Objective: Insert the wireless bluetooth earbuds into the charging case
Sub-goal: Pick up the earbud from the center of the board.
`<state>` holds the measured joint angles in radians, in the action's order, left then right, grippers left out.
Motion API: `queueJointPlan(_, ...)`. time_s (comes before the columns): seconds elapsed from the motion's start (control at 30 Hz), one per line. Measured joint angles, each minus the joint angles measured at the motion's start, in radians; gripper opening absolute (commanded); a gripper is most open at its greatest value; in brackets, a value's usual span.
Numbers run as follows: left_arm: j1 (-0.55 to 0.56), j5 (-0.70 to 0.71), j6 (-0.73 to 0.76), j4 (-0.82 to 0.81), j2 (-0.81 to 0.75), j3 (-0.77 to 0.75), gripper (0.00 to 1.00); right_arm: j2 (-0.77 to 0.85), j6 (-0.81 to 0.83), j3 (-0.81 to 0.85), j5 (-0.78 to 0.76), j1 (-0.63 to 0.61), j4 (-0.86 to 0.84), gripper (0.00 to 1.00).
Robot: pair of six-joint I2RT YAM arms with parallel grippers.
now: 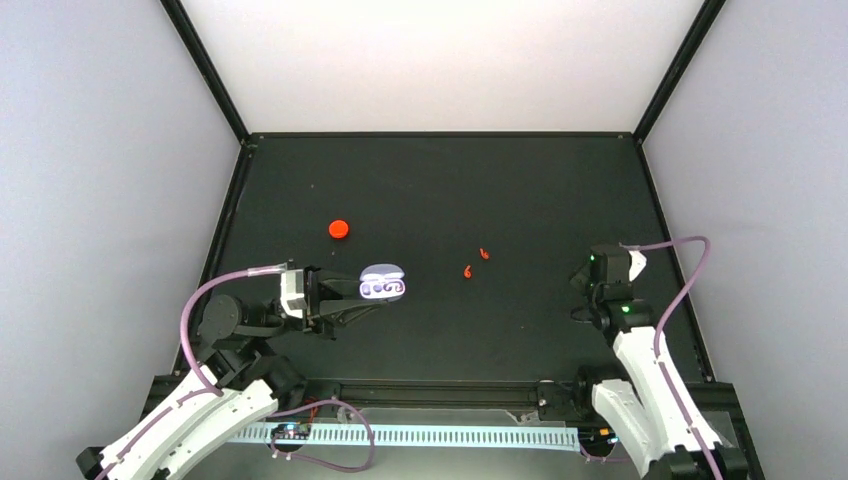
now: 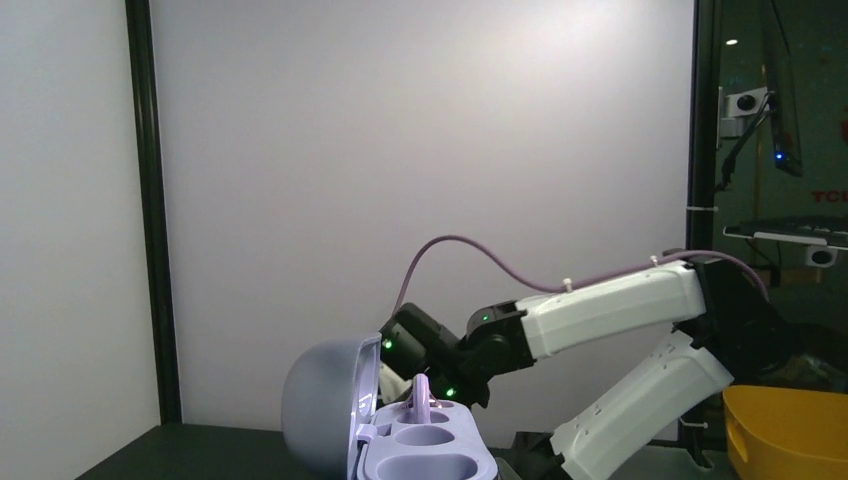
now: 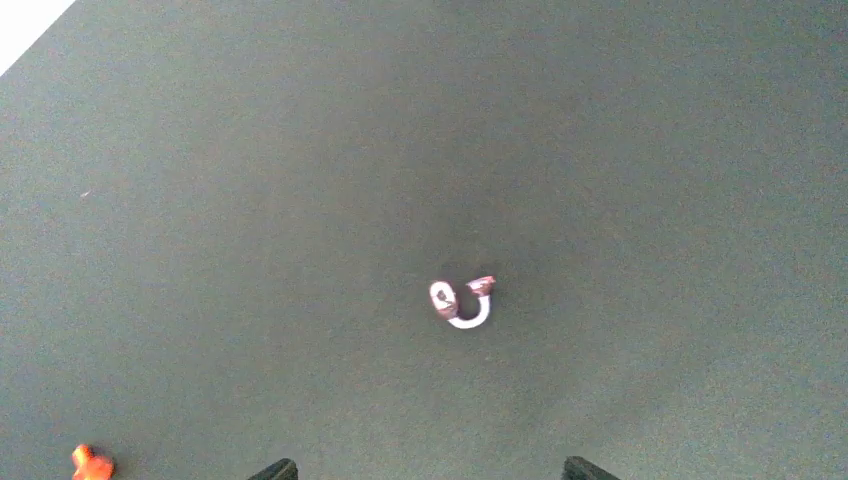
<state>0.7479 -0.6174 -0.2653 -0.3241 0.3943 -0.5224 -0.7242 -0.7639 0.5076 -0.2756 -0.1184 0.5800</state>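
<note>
My left gripper [image 1: 370, 296] is shut on the open purple charging case [image 1: 382, 283], holding it by its near end. In the left wrist view the lid [image 2: 320, 410] stands up at the left of the base [image 2: 440, 455]. One purple earbud [image 2: 422, 396] stands in the far slot, and the other slots look empty. My right gripper [image 1: 597, 276] is open above the mat, its fingertips [image 3: 275, 468] wide apart. A pale purple hooked earbud [image 3: 462, 303] lies on the mat ahead of it. Two red-orange earbuds [image 1: 467, 271] [image 1: 484, 253] lie mid-table; one also shows in the right wrist view [image 3: 90, 462].
A closed red-orange case [image 1: 339, 228] lies on the black mat, behind and left of the purple case. White walls and black frame posts surround the table. A yellow bin [image 2: 790, 430] stands beyond the right arm [image 2: 610, 310].
</note>
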Motion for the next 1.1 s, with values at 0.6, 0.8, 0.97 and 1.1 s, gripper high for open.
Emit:
queueJointPlan(0.6,0.0,0.009,0.026,0.04,-0.041,0.011,0.01,-0.424,-0.032,-0.05,0.124,0.254,-0.383,0.59)
queueJointPlan(0.8,0.0,0.009,0.029,0.044,-0.041,0.011,0.02,-0.495,-0.04,-0.051,0.165,0.254,-0.442,0.58)
queueJointPlan(0.97,0.0,0.009,0.031,0.048,-0.041,0.011,0.02,-0.541,-0.041,-0.05,0.195,0.254,-0.489,0.57)
queueJointPlan(1.1,0.0,0.009,0.034,0.048,-0.041,0.011,0.02,-0.581,-0.034,-0.034,0.215,0.255,-0.524,0.52)
